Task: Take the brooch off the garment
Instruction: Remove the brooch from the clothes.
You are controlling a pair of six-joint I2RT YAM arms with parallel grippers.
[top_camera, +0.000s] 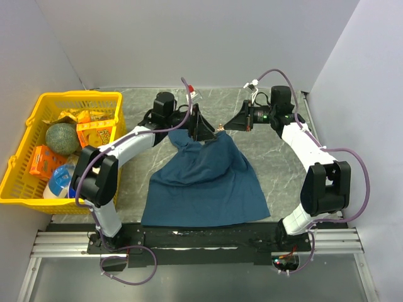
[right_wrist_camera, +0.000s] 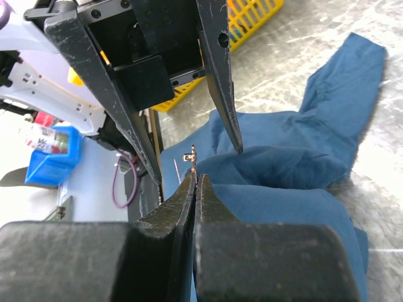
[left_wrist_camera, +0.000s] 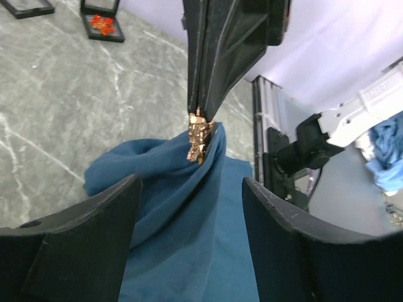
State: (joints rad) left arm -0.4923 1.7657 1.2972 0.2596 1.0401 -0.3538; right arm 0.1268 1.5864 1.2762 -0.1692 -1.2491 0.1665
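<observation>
The dark teal T-shirt, the garment (top_camera: 204, 182), lies on the table with its far edge pulled up into a peak. A small gold brooch (left_wrist_camera: 200, 137) sits on that peak; it also shows in the top view (top_camera: 220, 128) and the right wrist view (right_wrist_camera: 193, 156), its thin pin standing free. My right gripper (right_wrist_camera: 195, 179) is shut on the brooch, reaching in from the right (top_camera: 221, 128). My left gripper (left_wrist_camera: 191, 182) is open, its fingers (left_wrist_camera: 94, 239) on either side of the raised cloth fold (left_wrist_camera: 182, 251), just left of the brooch (top_camera: 204, 132).
A yellow basket (top_camera: 38, 107) of groceries stands at the far left of the table. Two small black display stands (left_wrist_camera: 101, 25), one holding a red item, sit on the marble top. The arms' mounting rail (top_camera: 189, 242) runs along the near edge.
</observation>
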